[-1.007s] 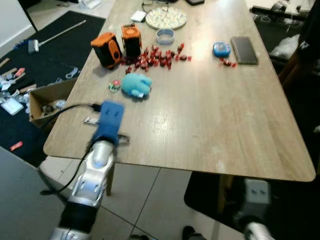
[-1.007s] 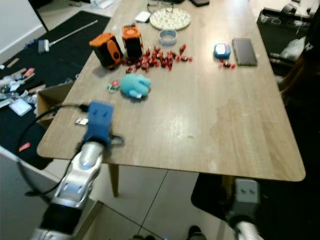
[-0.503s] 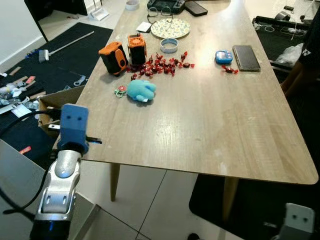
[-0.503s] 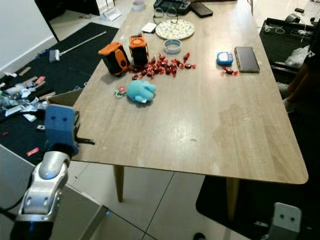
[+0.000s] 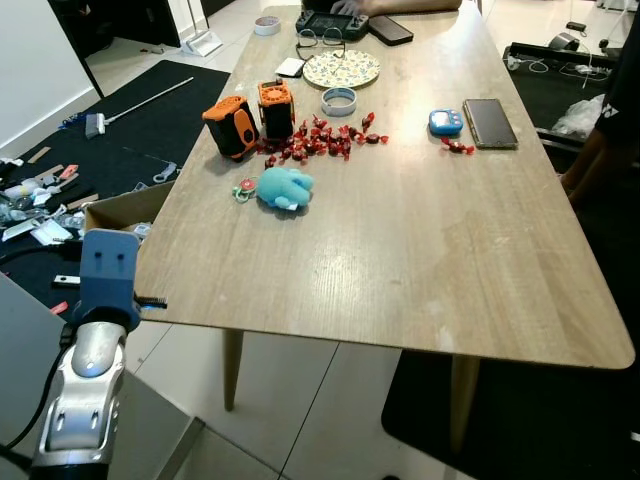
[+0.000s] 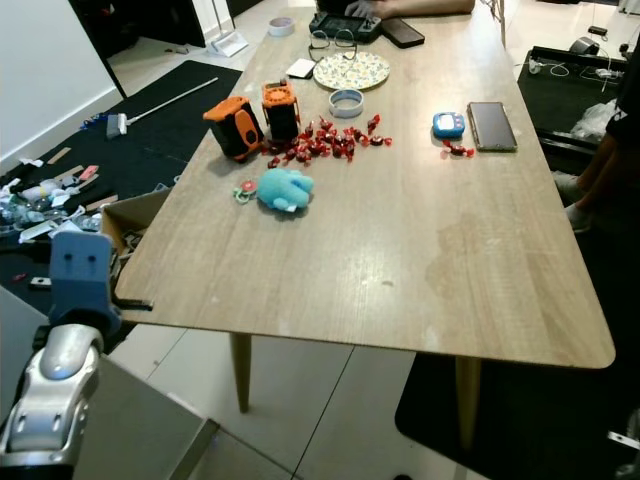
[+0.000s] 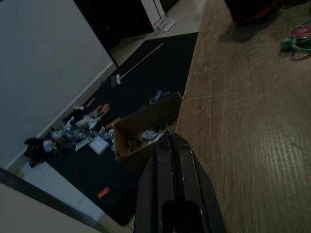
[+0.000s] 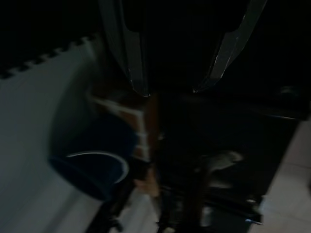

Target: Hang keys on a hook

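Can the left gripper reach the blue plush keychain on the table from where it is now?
Probably not yet: the left gripper, shut, sits at the table's near-left edge; the blue plush keychain lies well inboard, path unobstructed.

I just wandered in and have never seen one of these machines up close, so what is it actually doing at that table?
The robot stands at the near corner of a long wooden table and holds nothing. Its left gripper, fingers pressed together, sits at the table's left edge. The right gripper, fingers apart, hangs somewhere dark. On the tabletop lie a light blue plush keychain with a small green and red charm, two orange and black boxy devices, scattered red wrapped candies and a dark phone. Nothing is being hung yet.
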